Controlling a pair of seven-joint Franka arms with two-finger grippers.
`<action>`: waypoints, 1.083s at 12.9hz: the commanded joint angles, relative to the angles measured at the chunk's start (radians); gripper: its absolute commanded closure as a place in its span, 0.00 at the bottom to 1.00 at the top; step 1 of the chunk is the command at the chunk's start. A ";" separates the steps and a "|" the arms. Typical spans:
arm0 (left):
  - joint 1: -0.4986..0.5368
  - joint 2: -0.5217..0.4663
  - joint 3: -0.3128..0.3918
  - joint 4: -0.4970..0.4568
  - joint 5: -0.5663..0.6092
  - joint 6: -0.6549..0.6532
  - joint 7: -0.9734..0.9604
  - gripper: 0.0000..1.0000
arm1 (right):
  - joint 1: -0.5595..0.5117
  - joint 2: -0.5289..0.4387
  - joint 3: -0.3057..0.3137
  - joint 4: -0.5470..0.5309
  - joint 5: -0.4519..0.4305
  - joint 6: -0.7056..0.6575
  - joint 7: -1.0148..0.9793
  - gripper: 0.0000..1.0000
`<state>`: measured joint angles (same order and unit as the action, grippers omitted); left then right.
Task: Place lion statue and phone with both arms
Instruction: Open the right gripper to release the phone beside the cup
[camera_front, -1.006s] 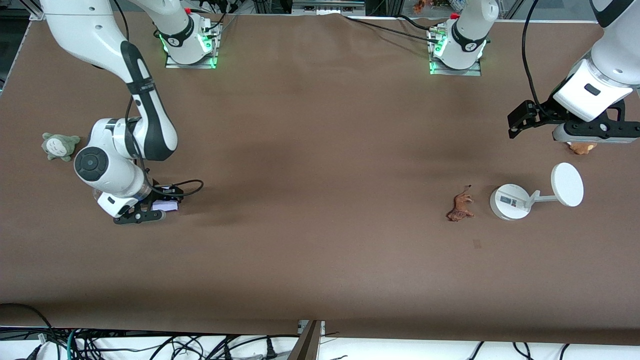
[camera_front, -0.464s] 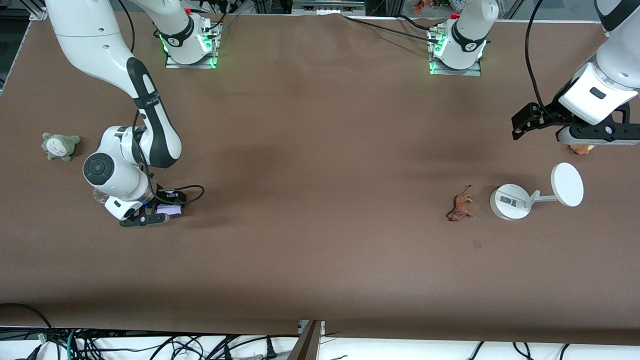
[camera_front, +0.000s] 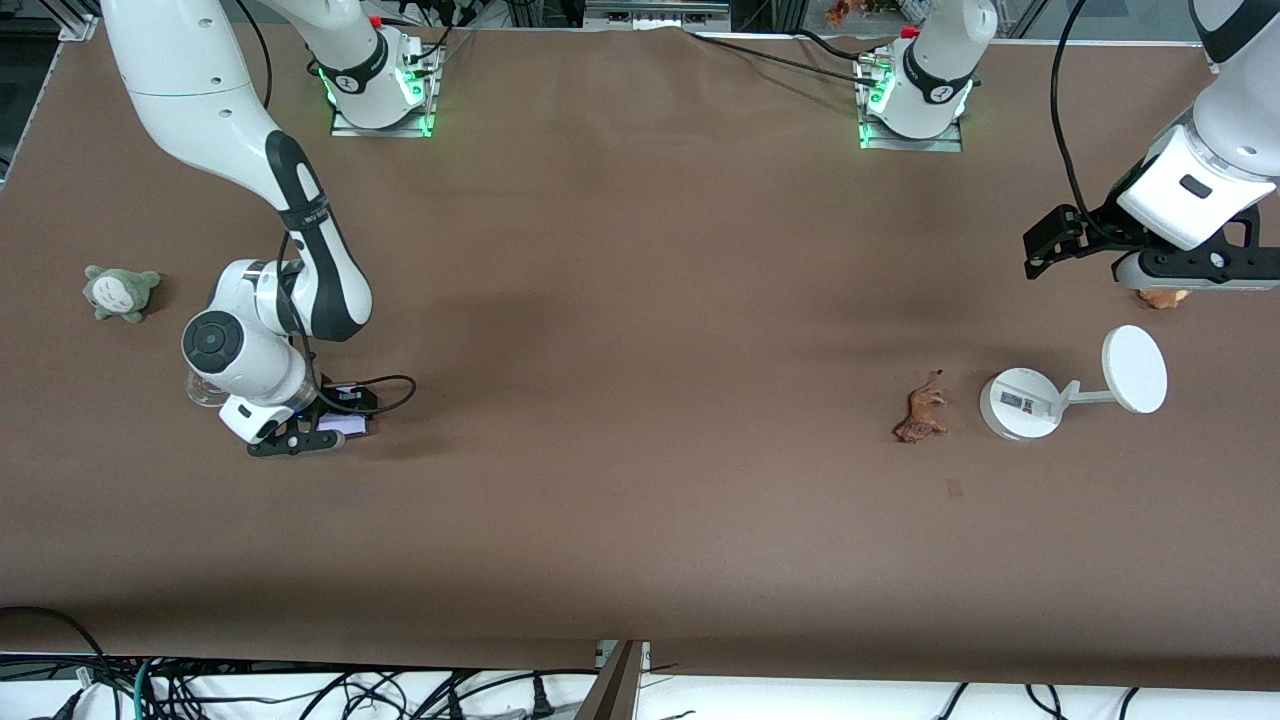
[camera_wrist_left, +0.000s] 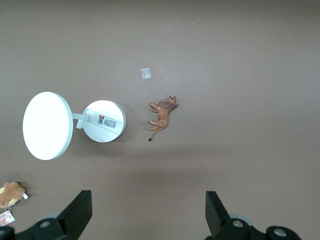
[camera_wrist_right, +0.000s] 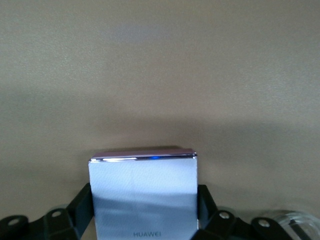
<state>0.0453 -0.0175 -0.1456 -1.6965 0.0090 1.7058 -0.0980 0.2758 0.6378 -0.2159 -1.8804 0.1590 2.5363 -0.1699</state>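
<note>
Phone (camera_front: 343, 424) is gripped between the jaws of the right gripper (camera_front: 322, 430), low over the bench (camera_front: 640, 300) toward the right arm's end, with a grey-green plush (camera_front: 120, 292) seen at about ten o'clock from it. Lion statue (camera_front: 922, 412) is found lying on the bench just beside a white round-based device (camera_front: 1020, 403), at its nine o'clock. The left gripper (camera_wrist_left: 146, 220) is held with jaws spread wide, over a brown plush (camera_front: 1163, 296).

Glossy white arms (camera_front: 200, 110) with black joint bands, black cables, green-lit bases.
</note>
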 joint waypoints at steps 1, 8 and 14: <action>-0.002 0.010 -0.003 0.026 0.028 -0.026 0.004 0.00 | -0.006 -0.012 0.010 -0.003 0.027 0.009 -0.025 0.01; -0.002 0.010 -0.003 0.026 0.029 -0.028 0.003 0.00 | 0.005 -0.206 0.010 0.055 0.027 -0.281 -0.011 0.01; -0.002 0.011 0.000 0.026 0.031 -0.048 0.003 0.00 | 0.003 -0.279 0.000 0.467 0.004 -0.859 0.101 0.01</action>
<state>0.0455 -0.0165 -0.1451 -1.6962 0.0106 1.6851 -0.0978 0.2804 0.3277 -0.2129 -1.5537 0.1635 1.7986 -0.1016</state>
